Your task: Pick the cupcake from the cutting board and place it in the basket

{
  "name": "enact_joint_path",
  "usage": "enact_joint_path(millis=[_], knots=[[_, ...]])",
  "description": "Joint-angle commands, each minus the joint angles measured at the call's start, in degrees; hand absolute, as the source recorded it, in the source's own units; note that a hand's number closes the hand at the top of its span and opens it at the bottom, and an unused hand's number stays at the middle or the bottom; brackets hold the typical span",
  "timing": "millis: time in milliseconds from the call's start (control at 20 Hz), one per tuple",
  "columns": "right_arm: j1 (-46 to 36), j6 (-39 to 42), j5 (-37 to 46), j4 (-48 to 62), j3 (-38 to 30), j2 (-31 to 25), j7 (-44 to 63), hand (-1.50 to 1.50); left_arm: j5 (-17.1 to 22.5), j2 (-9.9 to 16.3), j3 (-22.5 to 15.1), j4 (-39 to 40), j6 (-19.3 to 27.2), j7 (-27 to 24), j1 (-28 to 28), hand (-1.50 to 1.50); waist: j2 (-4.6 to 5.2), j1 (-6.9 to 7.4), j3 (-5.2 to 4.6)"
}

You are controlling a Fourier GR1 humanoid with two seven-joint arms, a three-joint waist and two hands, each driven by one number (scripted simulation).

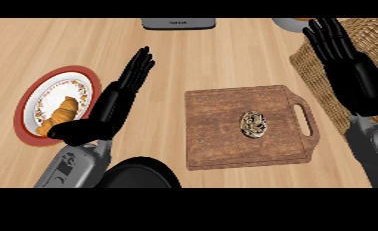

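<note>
A small cupcake (254,124) with a speckled top sits on the brown wooden cutting board (221,145), right of the board's middle and near its handle slot. The wicker basket (316,70) stands at the right edge of the counter, partly hidden by my right arm. My right hand (341,50) is open, fingers straight and pointing away, raised over the basket's near side, well above and right of the cupcake. My left hand (122,95) is open too, fingers straight, resting left of the board. Neither hand touches the cupcake.
A red-rimmed plate (37,95) carrying a croissant (59,115) lies at the far left. A black round object (140,175) sits at the bottom edge. A grey appliance (179,23) and a pale bowl rim (288,24) stand along the back.
</note>
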Motion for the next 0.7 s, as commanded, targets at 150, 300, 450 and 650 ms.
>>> enact_joint_path(millis=[150,300,450,650], knots=[[10.5,-8.2,1.8,-4.1,-3.5,0.7,1.8,1.5,-1.5,3.6,8.0,0.6,8.1,0.8,8.4,0.0,-0.48,-1.32,-2.1],[13.2,-7.8,15.3,-10.9,9.0,-0.3,-1.2,1.5,-0.9,1.3,8.2,0.1,12.1,5.2,10.0,0.0,-0.85,-0.67,-2.23],[16.1,-21.1,26.9,-9.7,19.2,9.3,2.7,-1.5,-0.5,2.6,9.2,-0.8,11.3,4.6,11.6,0.0,-0.37,0.22,-2.28],[17.4,-38.3,37.8,-6.9,22.0,18.7,10.9,-1.5,-2.0,1.8,7.7,-2.8,13.2,6.2,13.1,0.0,-0.5,-0.36,-2.25]])
